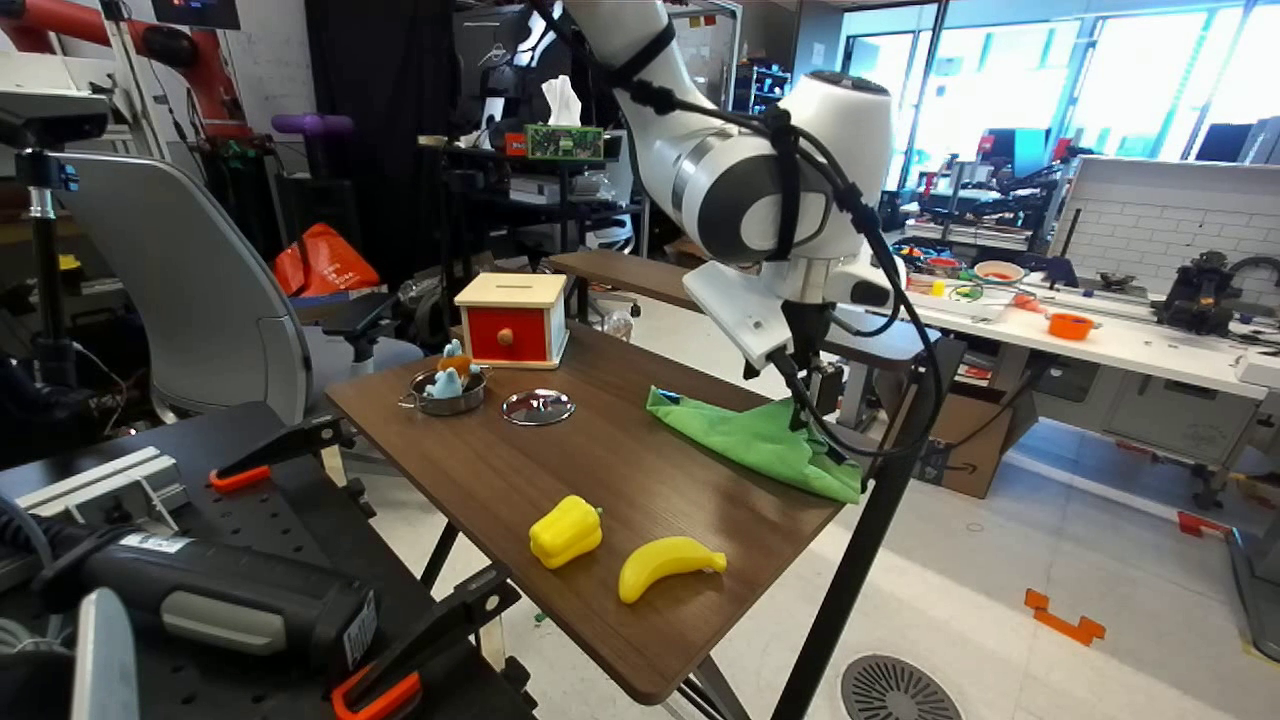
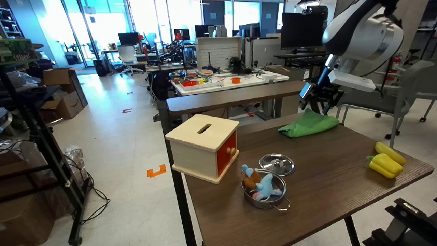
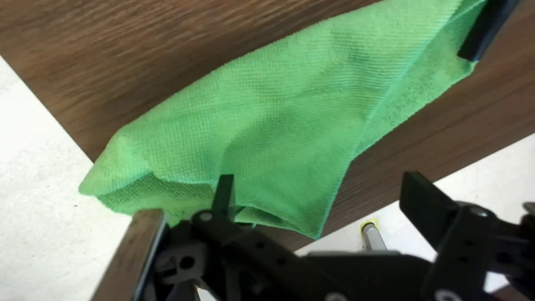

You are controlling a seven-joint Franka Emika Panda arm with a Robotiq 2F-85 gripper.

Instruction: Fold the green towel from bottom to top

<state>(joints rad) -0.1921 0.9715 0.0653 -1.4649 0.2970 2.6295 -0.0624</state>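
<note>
The green towel lies wrinkled along the table's edge, partly doubled over itself; it also shows in an exterior view and in the wrist view. In the wrist view one end of it reaches past the table edge over the floor, and under-layers show at its lower side and right. My gripper is open with nothing held. Its left finger overlaps the towel, a towel corner points between the fingers, and the right finger is beyond the towel near the table edge. In an exterior view the gripper is just above the towel; contact is unclear.
The brown table also holds a yellow pepper, a yellow banana, a metal pot with soft toys, a lid and a wooden box with a red front. A brown bench stands behind.
</note>
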